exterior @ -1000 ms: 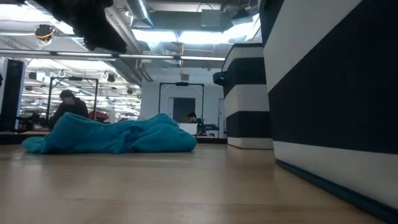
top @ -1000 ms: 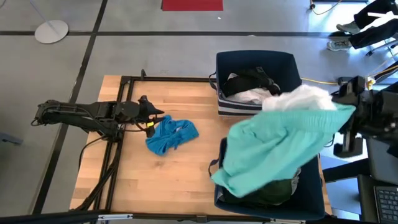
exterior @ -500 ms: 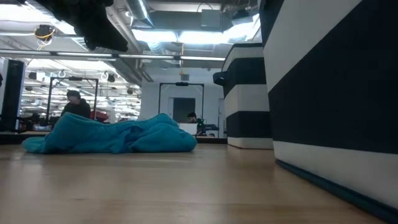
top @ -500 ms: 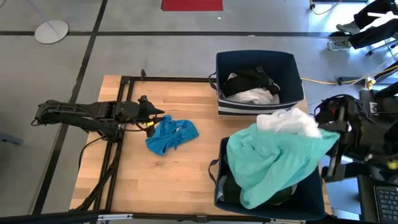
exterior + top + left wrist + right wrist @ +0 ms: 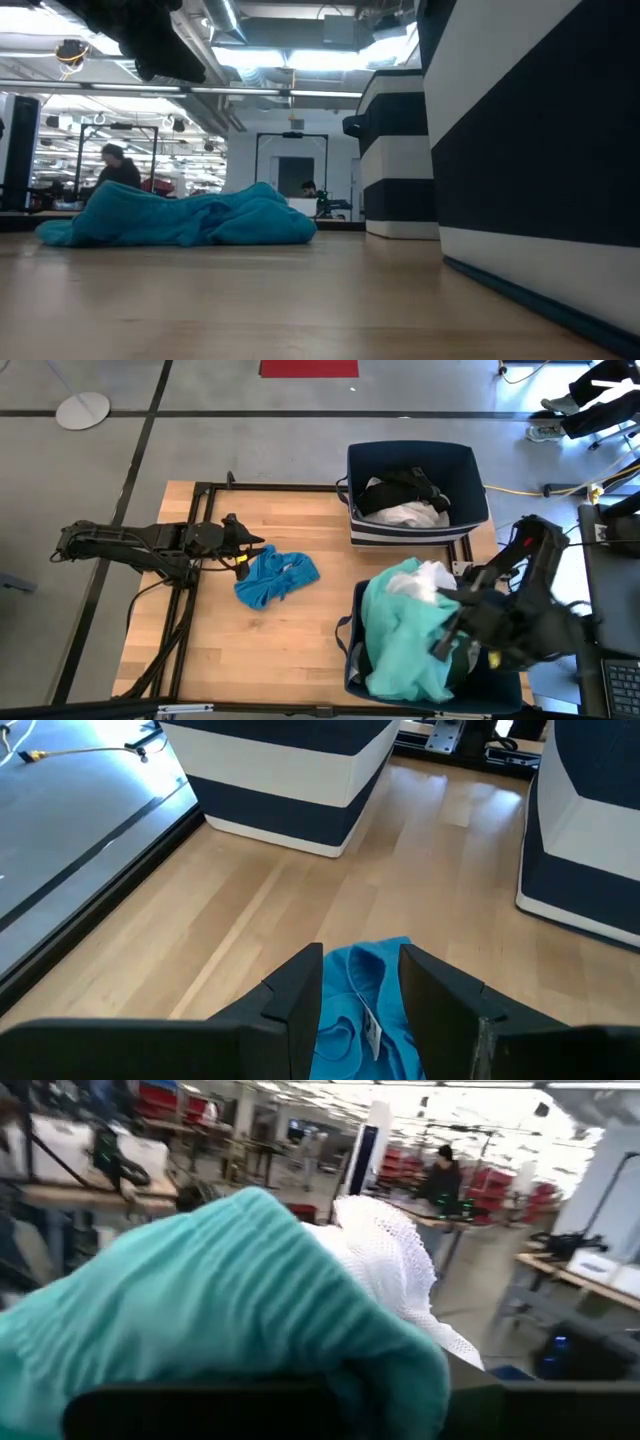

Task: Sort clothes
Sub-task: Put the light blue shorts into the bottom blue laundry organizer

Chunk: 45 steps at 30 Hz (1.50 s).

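Note:
My right gripper (image 5: 452, 622) is high over the near navy bin (image 5: 520, 685), shut on a teal garment (image 5: 405, 635) with a white lacy garment (image 5: 428, 580) bunched on top. Both fill the right wrist view: the teal one (image 5: 200, 1300) and the white one (image 5: 385, 1270). The cloth covers the fingers. A blue garment (image 5: 278, 578) lies crumpled on the table's left half. My left gripper (image 5: 360, 1000) is open over its left edge (image 5: 372, 982). My right gripper holds the teal garment at its right side (image 5: 440, 615), coming from the table's right and pointing about level. The cloth wraps over the fingers and hides the place of contact. The garment sags, bunched, into the near bin, with the white lacy garment on it.
The far navy-and-white bin (image 5: 415, 530) holds black and white clothes (image 5: 405, 500). The near bin holds dark clothes (image 5: 460, 660) under the teal garment. Bare wood (image 5: 290, 640) lies between the blue garment and the near bin. A black frame (image 5: 200, 510) runs along the table's left side.
My right gripper has swung toward the table's near edge and left, and down over the near bin. The teal and white garments, spread wide in the air before, have dropped and bunched into the bin.

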Each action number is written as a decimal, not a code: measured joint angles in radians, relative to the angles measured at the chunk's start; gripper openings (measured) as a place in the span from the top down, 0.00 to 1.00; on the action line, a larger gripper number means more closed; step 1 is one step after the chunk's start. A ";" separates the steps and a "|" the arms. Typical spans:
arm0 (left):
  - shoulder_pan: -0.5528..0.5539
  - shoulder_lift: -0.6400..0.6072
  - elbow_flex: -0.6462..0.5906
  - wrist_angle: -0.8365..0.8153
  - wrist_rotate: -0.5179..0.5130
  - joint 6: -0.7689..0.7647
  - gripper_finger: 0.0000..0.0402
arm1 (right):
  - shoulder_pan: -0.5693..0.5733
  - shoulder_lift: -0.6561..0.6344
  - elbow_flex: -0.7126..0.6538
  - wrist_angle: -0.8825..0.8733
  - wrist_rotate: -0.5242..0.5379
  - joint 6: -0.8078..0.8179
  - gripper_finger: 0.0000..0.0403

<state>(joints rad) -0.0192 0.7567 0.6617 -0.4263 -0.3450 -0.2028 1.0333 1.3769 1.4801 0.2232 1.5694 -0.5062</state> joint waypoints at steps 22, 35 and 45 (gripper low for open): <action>0.000 0.030 0.000 0.000 0.000 0.007 0.69 | -0.199 -0.023 -0.187 -0.943 -0.670 1.221 0.94; 0.000 0.107 0.000 0.001 0.000 0.012 0.69 | -0.401 0.008 -0.256 -1.304 -1.156 1.567 0.93; 0.000 0.183 0.000 0.023 0.000 0.030 0.69 | -0.412 0.071 -0.453 -1.052 -1.177 1.541 0.91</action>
<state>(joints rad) -0.0193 0.9399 0.6613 -0.4031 -0.3450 -0.1723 0.6209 1.4476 1.0268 -0.8286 0.3927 1.0350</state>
